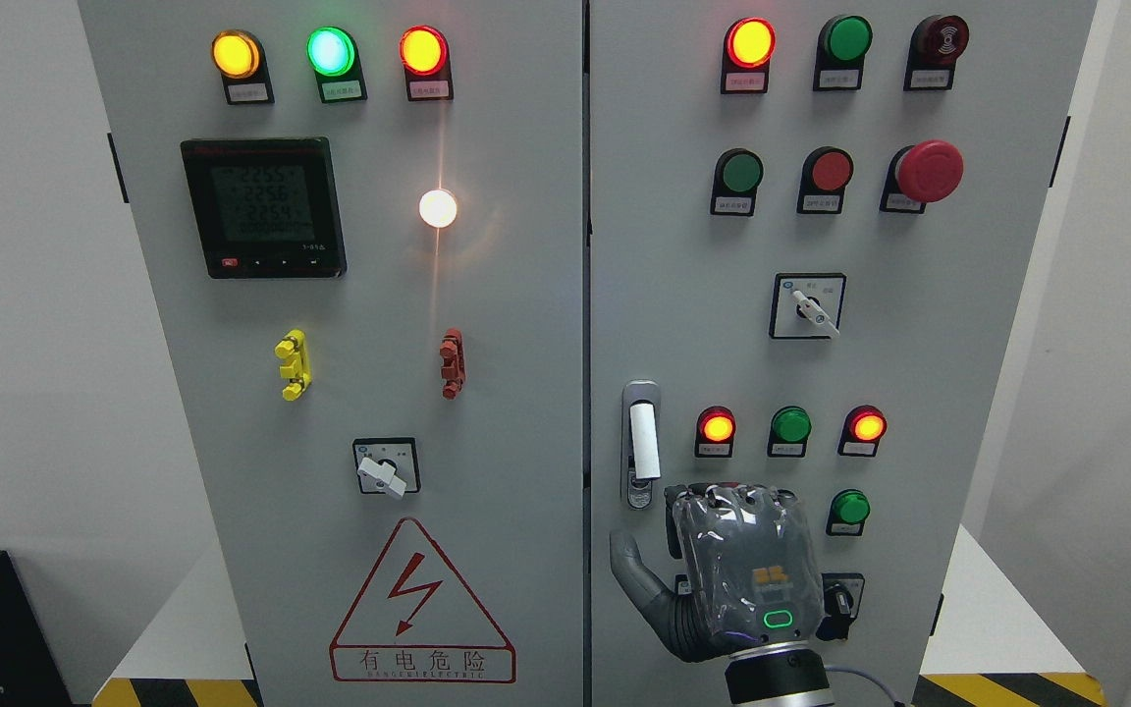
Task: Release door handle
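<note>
Grey metal two-door electrical cabinet fills the head view, w/ lamps, buttons & switches on both doors. The slim vertical door handle, silver base w/ white grip, sits on the right door just beside the centre seam, upright, the grip's lower end standing out from the panel, keyhole at its lower end.

Right hand, dark fingers under clear plastic wrap, comes up from the bottom edge right of middle. It's below & slightly right of the handle, not touching it. Back of hand faces the camera, a green lit ring near the wrist. Thumb sticks out to the left, free, holding nothing; other fingers are curled into a fist, and fingertips are partly hidden behind the knuckles.

Near the hand: a row of red, green, red round lamps just above it, a single green lamp to its right, a black rotary switch partly hidden behind the hand. On the left door, low down, red-edged triangular lightning warning sign.
</note>
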`<state>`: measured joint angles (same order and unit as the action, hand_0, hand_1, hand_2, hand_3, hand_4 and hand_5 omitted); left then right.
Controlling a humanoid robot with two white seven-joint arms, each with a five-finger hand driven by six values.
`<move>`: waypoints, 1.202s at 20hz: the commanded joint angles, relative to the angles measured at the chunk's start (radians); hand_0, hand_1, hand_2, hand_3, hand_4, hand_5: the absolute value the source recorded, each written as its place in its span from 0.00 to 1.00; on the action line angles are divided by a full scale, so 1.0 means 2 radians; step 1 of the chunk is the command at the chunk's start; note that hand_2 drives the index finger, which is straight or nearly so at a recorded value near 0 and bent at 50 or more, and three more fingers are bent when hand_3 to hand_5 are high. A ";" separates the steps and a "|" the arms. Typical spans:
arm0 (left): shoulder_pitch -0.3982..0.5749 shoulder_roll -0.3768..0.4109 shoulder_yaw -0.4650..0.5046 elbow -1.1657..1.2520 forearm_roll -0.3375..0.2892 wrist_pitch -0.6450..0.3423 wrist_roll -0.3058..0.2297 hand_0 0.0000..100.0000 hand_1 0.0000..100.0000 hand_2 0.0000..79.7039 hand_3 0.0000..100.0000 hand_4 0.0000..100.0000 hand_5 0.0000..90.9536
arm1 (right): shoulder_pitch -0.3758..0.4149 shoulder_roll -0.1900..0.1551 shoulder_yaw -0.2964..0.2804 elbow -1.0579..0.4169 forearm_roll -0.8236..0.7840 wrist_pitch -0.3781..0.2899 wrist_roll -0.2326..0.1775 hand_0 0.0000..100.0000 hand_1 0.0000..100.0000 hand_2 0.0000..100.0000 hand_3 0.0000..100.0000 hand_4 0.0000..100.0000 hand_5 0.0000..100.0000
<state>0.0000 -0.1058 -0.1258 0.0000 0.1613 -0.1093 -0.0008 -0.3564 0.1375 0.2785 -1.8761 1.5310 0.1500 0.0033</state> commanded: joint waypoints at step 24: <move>-0.013 0.000 0.000 0.015 0.001 0.000 0.000 0.12 0.56 0.00 0.00 0.00 0.00 | -0.052 0.001 -0.022 0.048 0.000 0.015 0.004 0.35 0.31 0.94 1.00 1.00 1.00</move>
<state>0.0000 -0.1058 -0.1258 0.0000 0.1614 -0.1093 -0.0008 -0.4497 0.1394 0.2441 -1.7982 1.5309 0.1787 0.0120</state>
